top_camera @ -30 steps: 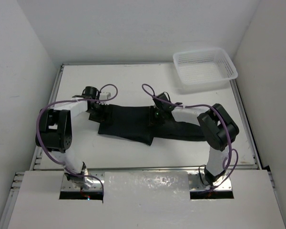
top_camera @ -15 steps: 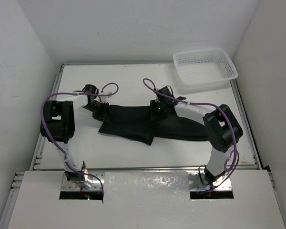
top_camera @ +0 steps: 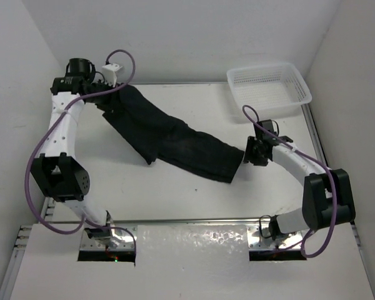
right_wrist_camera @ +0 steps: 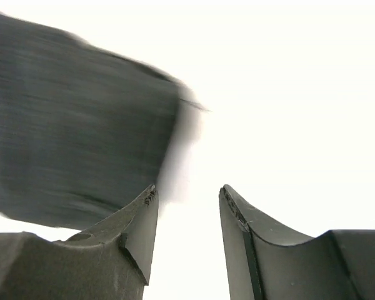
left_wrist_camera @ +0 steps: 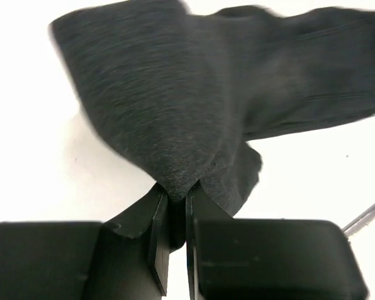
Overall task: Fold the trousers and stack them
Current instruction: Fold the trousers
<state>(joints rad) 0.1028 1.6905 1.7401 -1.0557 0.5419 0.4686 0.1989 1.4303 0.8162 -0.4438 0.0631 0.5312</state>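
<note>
1. Left gripper (left_wrist_camera: 172,199) is clamped on a fold of the trousers (top_camera: 175,140) at the far left corner.
2. Right gripper (right_wrist_camera: 187,195) stands parted and empty, just beside the trousers' right end.
3. Trousers stretch diagonally across the table (top_camera: 175,201); the basket (top_camera: 272,102) sits far right.

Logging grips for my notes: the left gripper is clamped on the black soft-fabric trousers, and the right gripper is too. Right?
No. The right gripper is open and holds nothing; the right wrist view shows the black soft-fabric trousers lying beside it, not in its grip. The left gripper is clamped on them.
</note>
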